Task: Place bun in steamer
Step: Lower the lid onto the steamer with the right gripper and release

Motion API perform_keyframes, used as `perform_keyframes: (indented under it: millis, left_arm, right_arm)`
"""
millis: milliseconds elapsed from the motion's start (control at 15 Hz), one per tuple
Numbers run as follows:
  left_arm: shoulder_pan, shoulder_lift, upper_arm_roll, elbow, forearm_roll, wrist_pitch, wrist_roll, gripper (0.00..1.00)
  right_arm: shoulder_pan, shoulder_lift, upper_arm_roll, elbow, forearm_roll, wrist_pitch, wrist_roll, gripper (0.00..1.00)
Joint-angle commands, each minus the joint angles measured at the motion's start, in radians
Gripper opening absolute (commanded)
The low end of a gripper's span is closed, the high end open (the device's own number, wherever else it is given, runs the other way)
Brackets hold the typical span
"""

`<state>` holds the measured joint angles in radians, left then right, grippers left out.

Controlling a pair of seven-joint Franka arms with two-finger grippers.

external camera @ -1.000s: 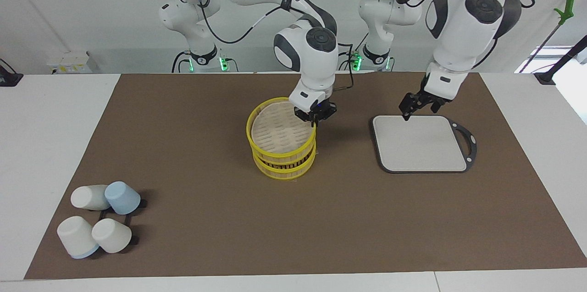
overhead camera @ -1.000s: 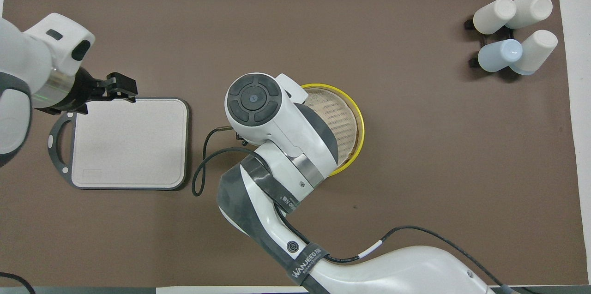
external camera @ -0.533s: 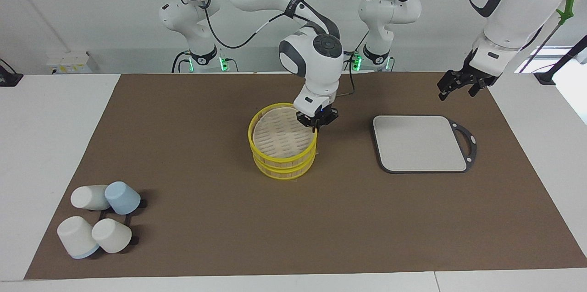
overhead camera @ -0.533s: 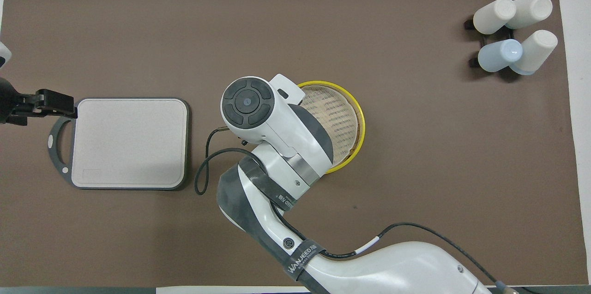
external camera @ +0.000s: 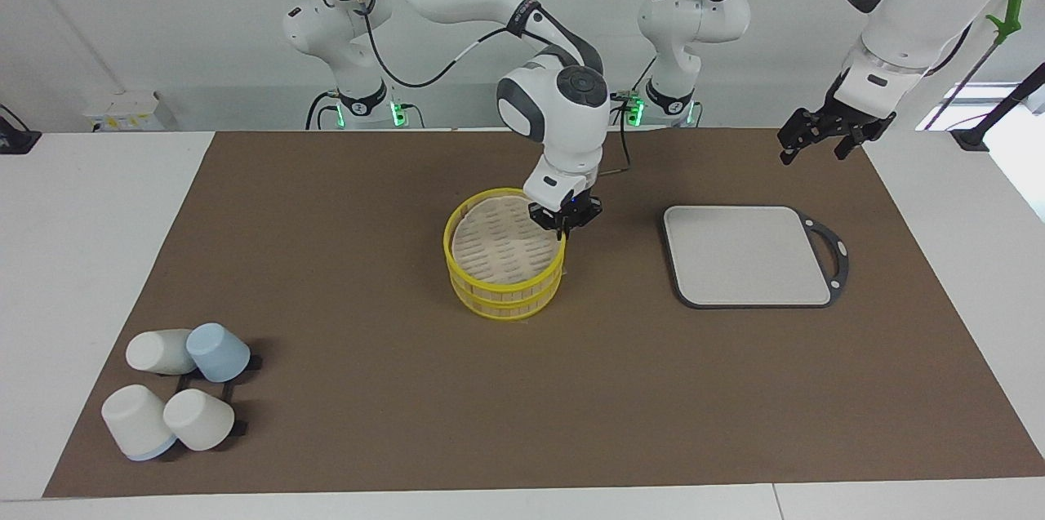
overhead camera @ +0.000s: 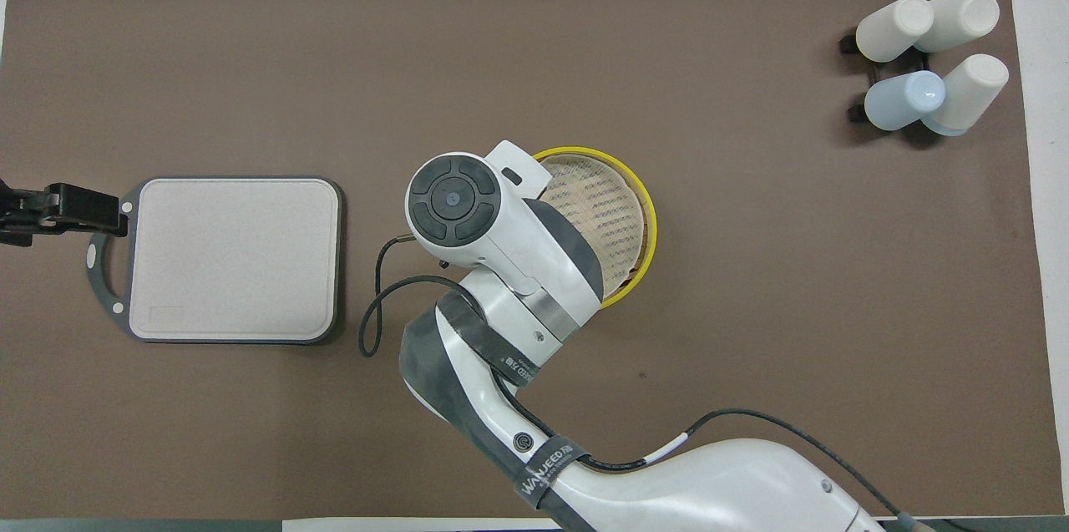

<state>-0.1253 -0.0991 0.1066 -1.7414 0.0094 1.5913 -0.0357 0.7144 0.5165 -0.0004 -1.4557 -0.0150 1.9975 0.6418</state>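
The steamer point(external camera: 502, 294), a round basket with yellow rims, stands mid-table and also shows in the overhead view point(overhead camera: 648, 219). Its pale woven lid point(external camera: 496, 246) lies on top of it and covers the inside. My right gripper point(external camera: 562, 221) is at the lid's rim on the side toward the left arm's end, shut on it; in the overhead view the arm hides the gripper. The bun is hidden. My left gripper point(external camera: 814, 146) hangs open and empty, high over the mat's edge at the left arm's end; it also shows in the overhead view point(overhead camera: 79, 210).
A flat grey board point(external camera: 747, 255) with a dark handle loop lies toward the left arm's end, bare on top. Several white and pale-blue cups point(external camera: 175, 393) lie on a black rack at the right arm's end, farthest from the robots.
The right gripper has lowered the tilted lid flat onto the steamer. The left gripper has moved away from high over the board and swung up and out toward the left arm's end.
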Motion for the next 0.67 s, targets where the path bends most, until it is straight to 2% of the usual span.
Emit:
perform_keyframes:
  millis: [0, 133, 200, 267, 400, 600]
  left_arm:
    - [-0.001, 0.022, 0.004, 0.011, -0.015, -0.016, 0.013, 1.00]
    - [0.000, 0.054, 0.002, 0.077, -0.020, -0.039, 0.013, 1.00]
    - [0.000, 0.062, 0.001, 0.095, -0.020, -0.042, 0.013, 1.00]
    - [0.000, 0.080, 0.001, 0.118, -0.020, -0.045, 0.013, 1.00]
    - [0.001, 0.130, -0.001, 0.186, -0.022, -0.074, 0.013, 1.00]
    - [0.003, 0.101, -0.005, 0.122, -0.020, -0.031, 0.040, 1.00]
  right_arm:
    - [0.002, -0.026, 0.000, -0.043, -0.010, 0.018, 0.044, 0.58]
    - [0.000, -0.027, -0.001, -0.020, -0.008, -0.020, 0.053, 0.82]
    - [-0.012, -0.027, -0.003, 0.004, -0.008, -0.044, 0.049, 0.85]
    - [-0.025, -0.036, -0.009, 0.026, -0.008, -0.078, 0.044, 0.93]
    - [-0.110, -0.091, -0.009, 0.031, -0.003, -0.121, -0.023, 0.99]
    - [-0.260, -0.202, -0.007, 0.026, 0.010, -0.271, -0.166, 1.00]
